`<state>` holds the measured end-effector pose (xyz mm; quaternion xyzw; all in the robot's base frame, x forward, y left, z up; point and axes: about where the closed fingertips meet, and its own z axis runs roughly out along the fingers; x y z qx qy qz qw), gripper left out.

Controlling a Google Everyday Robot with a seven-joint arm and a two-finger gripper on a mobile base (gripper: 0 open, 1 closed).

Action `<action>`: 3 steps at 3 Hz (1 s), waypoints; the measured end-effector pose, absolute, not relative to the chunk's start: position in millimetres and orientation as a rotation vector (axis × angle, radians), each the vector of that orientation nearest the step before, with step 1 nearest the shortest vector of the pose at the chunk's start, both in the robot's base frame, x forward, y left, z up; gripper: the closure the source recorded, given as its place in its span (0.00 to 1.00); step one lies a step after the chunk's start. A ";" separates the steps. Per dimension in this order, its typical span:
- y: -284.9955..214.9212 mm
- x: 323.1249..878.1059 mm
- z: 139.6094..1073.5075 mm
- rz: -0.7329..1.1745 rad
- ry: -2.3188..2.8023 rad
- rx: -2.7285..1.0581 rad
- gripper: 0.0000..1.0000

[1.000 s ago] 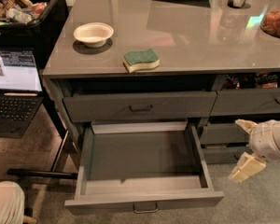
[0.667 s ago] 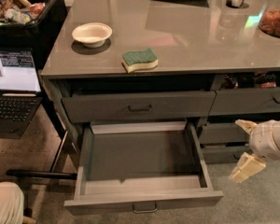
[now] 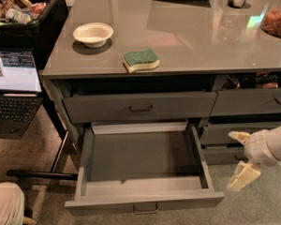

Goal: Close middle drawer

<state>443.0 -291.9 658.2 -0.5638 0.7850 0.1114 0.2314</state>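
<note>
The middle drawer (image 3: 145, 203) is pulled far out below the counter. It has a low flat grey front with a small dark handle (image 3: 145, 209), and its shallow grey box (image 3: 143, 156) is empty. My gripper (image 3: 240, 157) is at the right edge of the view, beside the drawer's right front corner and apart from it. Its pale fingers (image 3: 243, 176) are spread open and hold nothing.
A taller-fronted wide drawer (image 3: 140, 108) sits just above, and narrower drawers (image 3: 253, 102) are to the right. On the countertop (image 3: 187, 36) are a green sponge (image 3: 140, 60) and a cream bowl (image 3: 92, 34). An open laptop (image 3: 14, 88) stands at the left.
My gripper has moved slightly down and left, nearer the drawer's right front corner. The drawer has not moved.
</note>
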 end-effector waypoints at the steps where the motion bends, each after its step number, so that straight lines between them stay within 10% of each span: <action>1: -285.2 421.0 610.0 0.487 2.179 -1.585 0.17; 3: -271.0 374.5 529.1 0.763 2.199 -1.611 0.63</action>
